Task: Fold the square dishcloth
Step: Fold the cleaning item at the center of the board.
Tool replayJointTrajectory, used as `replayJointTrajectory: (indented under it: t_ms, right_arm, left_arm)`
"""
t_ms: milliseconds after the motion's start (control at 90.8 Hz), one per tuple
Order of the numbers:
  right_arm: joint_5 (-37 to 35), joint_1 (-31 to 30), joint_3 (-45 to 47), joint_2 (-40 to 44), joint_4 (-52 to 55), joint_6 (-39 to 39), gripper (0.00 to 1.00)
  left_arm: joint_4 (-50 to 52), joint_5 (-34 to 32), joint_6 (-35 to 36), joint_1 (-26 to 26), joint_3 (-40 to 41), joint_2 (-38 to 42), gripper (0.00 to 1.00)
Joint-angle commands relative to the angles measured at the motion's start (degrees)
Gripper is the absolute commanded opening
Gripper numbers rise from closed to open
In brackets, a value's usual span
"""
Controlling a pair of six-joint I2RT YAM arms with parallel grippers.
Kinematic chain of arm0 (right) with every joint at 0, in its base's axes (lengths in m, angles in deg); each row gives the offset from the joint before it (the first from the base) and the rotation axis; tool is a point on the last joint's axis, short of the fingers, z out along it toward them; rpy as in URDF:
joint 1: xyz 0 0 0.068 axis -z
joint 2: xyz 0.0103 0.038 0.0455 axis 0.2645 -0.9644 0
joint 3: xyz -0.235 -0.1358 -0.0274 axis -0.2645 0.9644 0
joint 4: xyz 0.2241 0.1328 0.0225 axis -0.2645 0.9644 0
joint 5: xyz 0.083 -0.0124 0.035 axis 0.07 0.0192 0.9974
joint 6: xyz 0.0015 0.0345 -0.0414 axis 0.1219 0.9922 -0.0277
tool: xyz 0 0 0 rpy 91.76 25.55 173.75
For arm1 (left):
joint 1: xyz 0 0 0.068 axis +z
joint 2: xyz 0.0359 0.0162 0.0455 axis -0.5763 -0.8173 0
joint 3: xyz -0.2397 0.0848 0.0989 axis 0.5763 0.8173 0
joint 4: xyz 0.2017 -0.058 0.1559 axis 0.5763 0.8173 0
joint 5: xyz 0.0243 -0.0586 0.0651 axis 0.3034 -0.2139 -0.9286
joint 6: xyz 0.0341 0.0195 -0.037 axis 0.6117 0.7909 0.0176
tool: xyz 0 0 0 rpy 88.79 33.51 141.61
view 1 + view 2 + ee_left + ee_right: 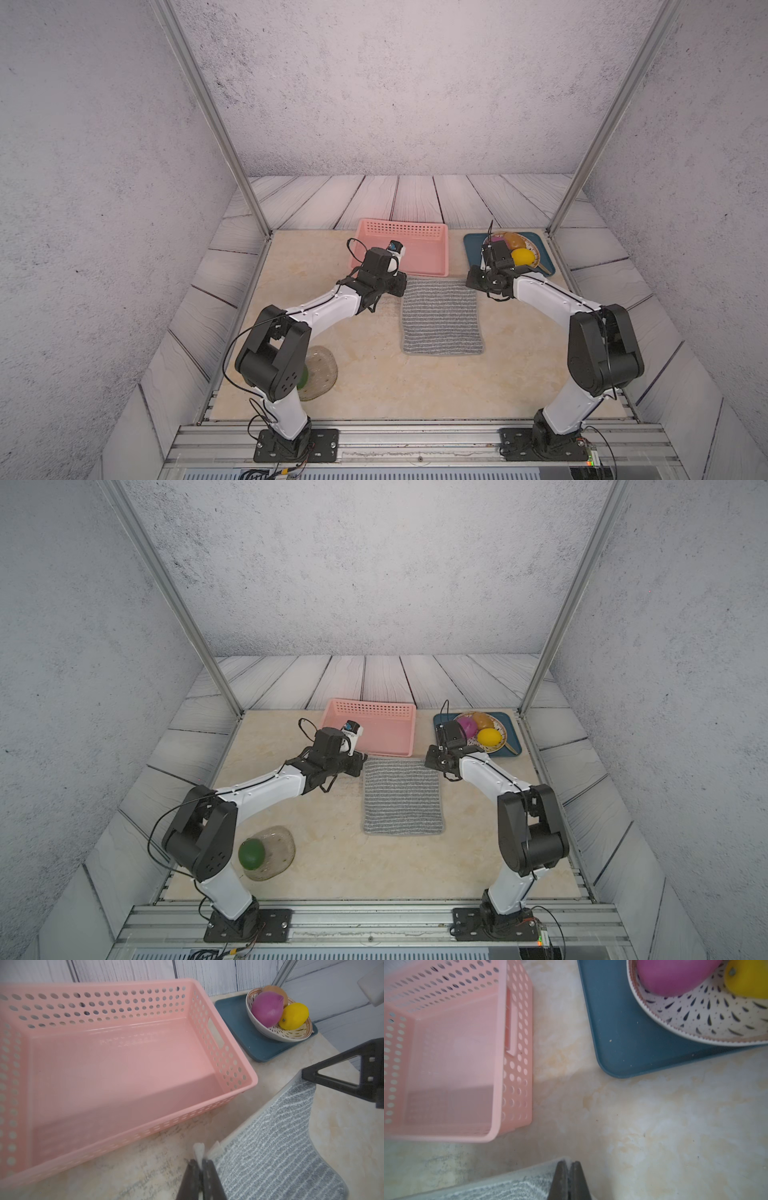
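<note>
The square dishcloth (440, 318) (401, 798), grey with thin white stripes, is spread in the middle of the table, just in front of the pink basket. My left gripper (401, 285) (200, 1162) is shut on its far left corner, and a bit of pale hem sticks out past the fingertips. My right gripper (472, 279) (568, 1164) is shut on the far right corner. In the left wrist view the cloth's (270, 1157) far edge runs taut between the two grippers, well off the table. Its near edge lies flat.
An empty pink basket (401, 226) (239, 1059) stands just behind the cloth. To its right a blue tray (473, 249) (623, 1043) carries a bowl (291, 1034) of fruit. Near the left arm's base a glass dish (278, 845) holds a green ball (251, 854).
</note>
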Motion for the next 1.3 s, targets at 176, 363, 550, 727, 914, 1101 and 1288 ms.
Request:
replayJointTrajectory:
  t_ms: [176,363,550,727,914,1101,1288]
  right_arm:
    - [-1.02,0.20,-0.98,-2.12,0.97,-0.33,0.00]
    - [0.60,0.20,1.14,-1.87,0.12,0.03,0.00]
    - [1.96,0.09,4.58,0.60,-0.92,0.63,0.00]
    - [2.97,0.15,8.64,3.22,-1.45,1.66,0.00]
    - [4.63,0.19,12.24,5.52,-2.05,2.81,0.00]
    - [5.83,0.12,15.26,7.06,-2.28,3.70,0.00]
    - [6.41,0.15,17.53,8.50,-2.51,4.43,0.00]
  left_arm:
    - [-2.33,3.19,0.91,1.45,-0.84,-2.17,0.00]
    - [-5.10,5.70,1.27,1.37,2.30,-2.33,0.00]
    - [-6.49,9.34,1.06,1.28,5.42,-0.79,0.00]
    - [-8.17,10.43,-1.15,0.85,10.63,1.62,0.00]
    - [-8.74,10.63,-3.00,0.63,14.65,3.31,0.00]
    - [-8.73,10.66,-3.50,-0.08,17.24,4.78,0.00]
    - [-8.79,10.81,-4.11,-0.72,19.04,5.69,0.00]
